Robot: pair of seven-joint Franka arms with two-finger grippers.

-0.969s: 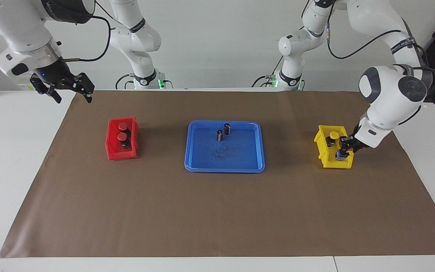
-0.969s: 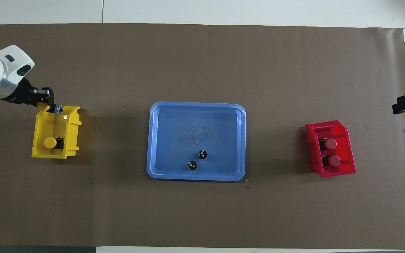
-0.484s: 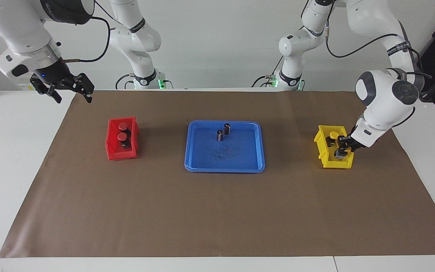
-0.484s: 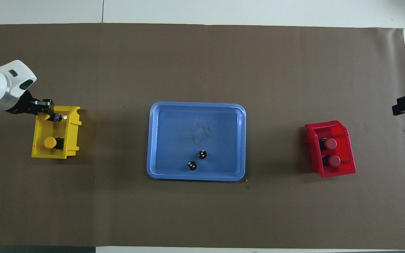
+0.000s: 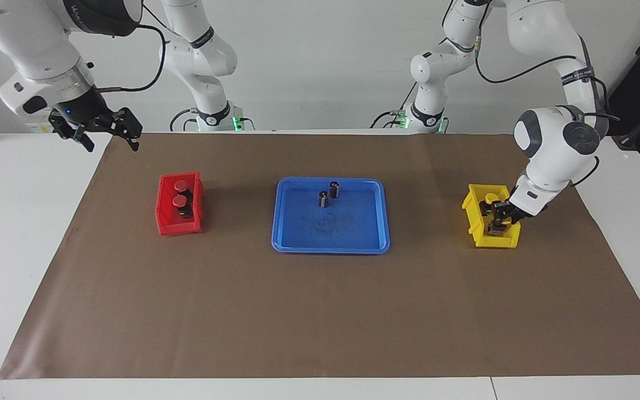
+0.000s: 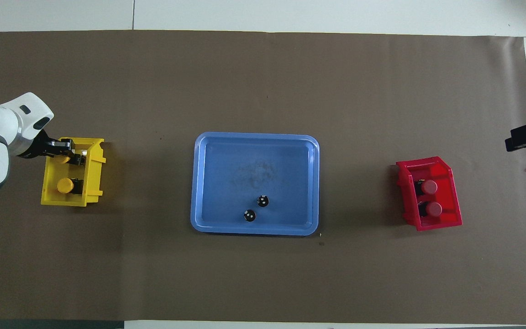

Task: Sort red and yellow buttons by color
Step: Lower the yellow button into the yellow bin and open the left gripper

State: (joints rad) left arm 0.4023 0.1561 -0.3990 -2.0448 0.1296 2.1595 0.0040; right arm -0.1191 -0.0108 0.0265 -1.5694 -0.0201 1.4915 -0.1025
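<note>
My left gripper [image 5: 501, 218] is down inside the yellow bin [image 5: 473, 221], shut on a yellow button [image 6: 64, 160] at the bin's end farther from the robots. The second yellow button [image 6: 65, 185] lies in the same bin, nearer to the robots. Two red buttons [image 5: 181, 185] [image 5: 179, 200] lie in the red bin [image 5: 164, 219] toward the right arm's end of the table. My right gripper [image 5: 106, 132] is open and empty, raised over the mat's edge at the right arm's end, and waits.
A blue tray [image 5: 298, 241] sits in the middle of the brown mat and holds two capless dark cylinders [image 5: 334, 189] [image 5: 324, 199]. The bins stand beside the tray, one toward each arm's end.
My left gripper has come down and toward the robots with the yellow button, from the bin's rim into the bin. The right gripper has barely shifted.
</note>
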